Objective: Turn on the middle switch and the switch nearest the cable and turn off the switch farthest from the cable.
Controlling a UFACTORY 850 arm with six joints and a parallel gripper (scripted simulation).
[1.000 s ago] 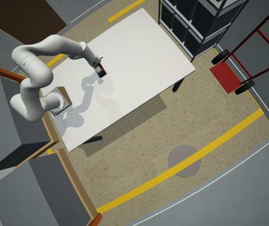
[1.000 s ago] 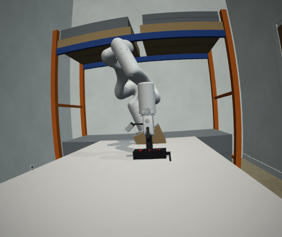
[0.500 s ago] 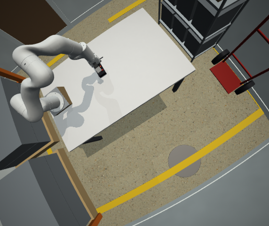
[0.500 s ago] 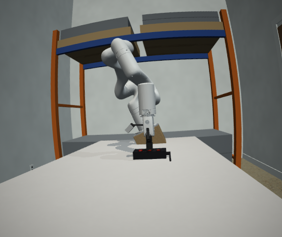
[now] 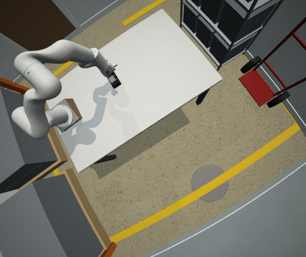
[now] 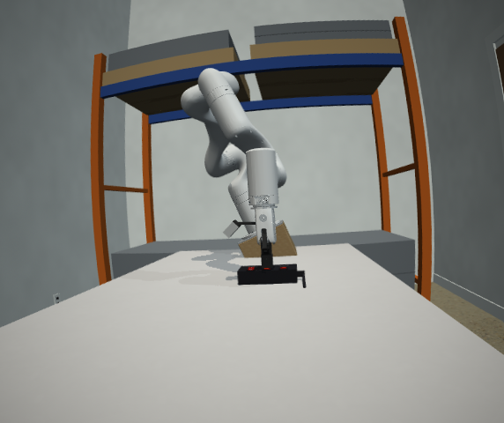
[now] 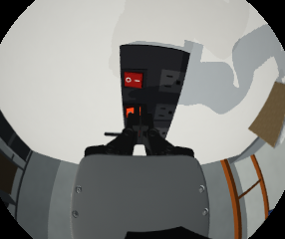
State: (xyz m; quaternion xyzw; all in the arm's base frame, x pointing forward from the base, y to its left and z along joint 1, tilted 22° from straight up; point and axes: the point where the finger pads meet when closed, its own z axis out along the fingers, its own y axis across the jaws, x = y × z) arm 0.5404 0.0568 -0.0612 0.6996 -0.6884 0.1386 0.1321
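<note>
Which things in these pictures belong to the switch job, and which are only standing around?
Part of the job:
- power strip, flat on the table
- its red switches
- its cable stub
- gripper, fingers shut and holding nothing, tips down at the middle switch

Only standing around:
- orange and blue shelf rack
- black shelf unit
- red hand truck
- round floor cover

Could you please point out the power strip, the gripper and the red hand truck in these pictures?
Power strip point(image 6: 248, 276), exterior view: its black front side wall.
Gripper point(image 6: 266, 260), exterior view: tips of its shut fingers, over the middle switch.
Red hand truck point(image 5: 254, 85), top view: its red toe plate.
</note>
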